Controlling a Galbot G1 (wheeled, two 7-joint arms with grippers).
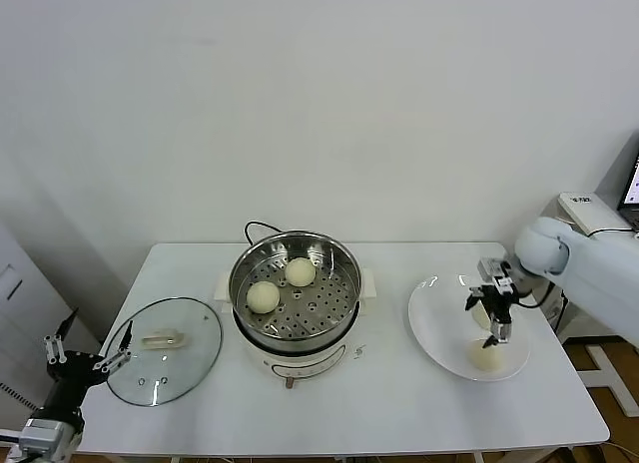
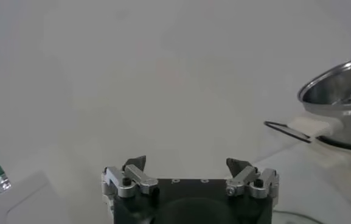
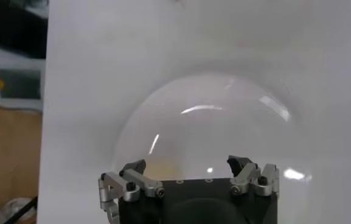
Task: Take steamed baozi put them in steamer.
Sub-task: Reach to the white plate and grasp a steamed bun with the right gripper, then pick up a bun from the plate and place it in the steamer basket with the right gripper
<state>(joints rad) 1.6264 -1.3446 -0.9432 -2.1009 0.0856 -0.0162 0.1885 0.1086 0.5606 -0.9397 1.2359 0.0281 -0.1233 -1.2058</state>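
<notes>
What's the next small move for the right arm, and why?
Probably lower the right gripper straight down around a baozi on the plate. Its jaws are open and empty, poised just above that bun. Two buns already sit in the steamer. The left gripper waits open by the glass lid.

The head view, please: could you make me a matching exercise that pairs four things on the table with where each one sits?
Things:
1. left two baozi
2. right two baozi
3. glass lid
4. right claw

Places:
A. flat on the table, left of the steamer
B. on the white plate
C. open, above the plate
D. on the steamer's perforated tray

Pairs: 1-D, 2-B, 3-A, 4-C
</notes>
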